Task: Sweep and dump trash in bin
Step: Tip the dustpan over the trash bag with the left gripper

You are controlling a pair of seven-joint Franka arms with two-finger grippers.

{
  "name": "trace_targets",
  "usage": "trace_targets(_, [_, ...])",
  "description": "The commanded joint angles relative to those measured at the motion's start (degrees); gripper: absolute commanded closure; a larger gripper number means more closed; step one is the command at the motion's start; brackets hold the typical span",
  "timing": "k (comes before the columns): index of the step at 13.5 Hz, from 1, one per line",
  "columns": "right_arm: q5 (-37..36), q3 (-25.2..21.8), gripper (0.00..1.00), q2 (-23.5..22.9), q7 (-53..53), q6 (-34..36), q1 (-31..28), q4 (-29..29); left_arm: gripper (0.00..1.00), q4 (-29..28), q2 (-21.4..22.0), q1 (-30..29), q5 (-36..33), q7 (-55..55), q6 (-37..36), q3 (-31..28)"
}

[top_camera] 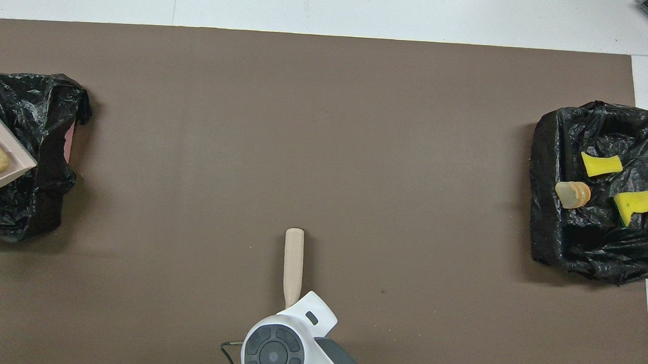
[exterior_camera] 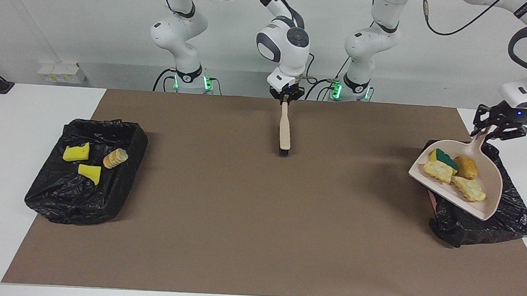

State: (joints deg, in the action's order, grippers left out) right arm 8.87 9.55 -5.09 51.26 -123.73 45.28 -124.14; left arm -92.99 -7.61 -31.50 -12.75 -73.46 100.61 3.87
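My left gripper (exterior_camera: 490, 130) is shut on the handle of the beige dustpan (exterior_camera: 490, 200) and holds it tilted over the black-bagged bin (exterior_camera: 508, 219) at the left arm's end. In the pan lie a green-and-yellow sponge (exterior_camera: 445, 158), a golden-brown roll (exterior_camera: 465, 167) and two pale beige chunks (exterior_camera: 438, 170). Only the pan's corner (top_camera: 4, 140) shows in the overhead view. My right gripper (exterior_camera: 286, 96) is shut on the beige brush (exterior_camera: 284, 131), which points away from the robots at mid-table with its dark bristles down at the mat.
A second black-bagged bin (exterior_camera: 62, 196) stands at the right arm's end; it holds two yellow sponge bits (exterior_camera: 76, 152) and a sliced bread roll (exterior_camera: 115, 158). A brown mat (exterior_camera: 258, 238) covers the table between the bins.
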Motion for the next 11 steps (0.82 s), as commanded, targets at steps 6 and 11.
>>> trace_targets(6, [0.0, -0.1, 0.00, -0.4, -6.3, 9.5, -7.3, 10.0, 1.00, 8.9, -8.2, 1.6, -16.1, -8.1, 4.2, 1.3])
trace_targets(11, [-1.2, -0.3, 0.00, 2.1, -20.4, 21.0, -15.8, 18.6, 1.00, 11.2, -9.3, 5.7, -23.6, -10.8, 3.7, 1.2])
